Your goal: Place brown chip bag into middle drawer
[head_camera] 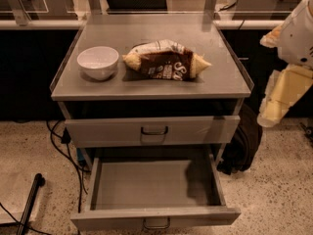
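Note:
The brown chip bag (166, 60) lies on its side on the grey cabinet top (215, 80), dark brown with tan ends and white lettering, just right of a white bowl (98, 62). The middle drawer (146, 185) is pulled open at the bottom and its grey tray holds nothing. Its front panel carries a small pale loop handle (156, 223). My gripper (275, 106) hangs cream-coloured at the right edge of the view, beside the cabinet's right side. It is above the level of the top, apart from the bag, and holds nothing I can see.
The drawer above (151, 130), with a darker handle, is closed. A black bag (242, 146) sits on the floor right of the cabinet. Cables (63, 146) trail at the left and a dark pole (29, 204) lies on the speckled floor. A counter with glass runs behind.

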### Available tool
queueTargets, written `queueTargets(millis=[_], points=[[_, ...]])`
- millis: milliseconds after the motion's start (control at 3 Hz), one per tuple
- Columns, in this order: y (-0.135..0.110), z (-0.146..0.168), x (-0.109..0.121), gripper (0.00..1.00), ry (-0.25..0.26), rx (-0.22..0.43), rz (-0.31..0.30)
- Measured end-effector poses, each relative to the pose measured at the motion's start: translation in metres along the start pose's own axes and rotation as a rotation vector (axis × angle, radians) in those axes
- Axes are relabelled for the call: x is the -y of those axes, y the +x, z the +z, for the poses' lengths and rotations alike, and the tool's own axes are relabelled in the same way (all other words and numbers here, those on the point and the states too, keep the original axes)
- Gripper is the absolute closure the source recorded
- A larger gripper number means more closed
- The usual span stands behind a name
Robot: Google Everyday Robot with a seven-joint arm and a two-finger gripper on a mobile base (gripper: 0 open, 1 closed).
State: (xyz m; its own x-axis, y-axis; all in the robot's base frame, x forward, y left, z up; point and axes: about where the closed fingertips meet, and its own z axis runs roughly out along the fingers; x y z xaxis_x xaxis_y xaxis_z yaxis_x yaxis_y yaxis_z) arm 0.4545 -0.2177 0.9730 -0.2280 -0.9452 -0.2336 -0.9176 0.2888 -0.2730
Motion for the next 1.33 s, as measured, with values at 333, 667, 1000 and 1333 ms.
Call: queueTargets(millis=[333, 667, 1000, 1333], points=[[-0.01, 0.02, 0.027, 0.0, 0.037, 0.024, -0.005], [-0.022, 0.038, 0.058, 0.0, 0.072, 0.057, 0.003], [-0.04, 0.051, 0.085, 0.0, 0.101, 0.116, 0.028], [-0.058, 0.06, 0.103, 0.0, 0.124, 0.185, 0.045]])
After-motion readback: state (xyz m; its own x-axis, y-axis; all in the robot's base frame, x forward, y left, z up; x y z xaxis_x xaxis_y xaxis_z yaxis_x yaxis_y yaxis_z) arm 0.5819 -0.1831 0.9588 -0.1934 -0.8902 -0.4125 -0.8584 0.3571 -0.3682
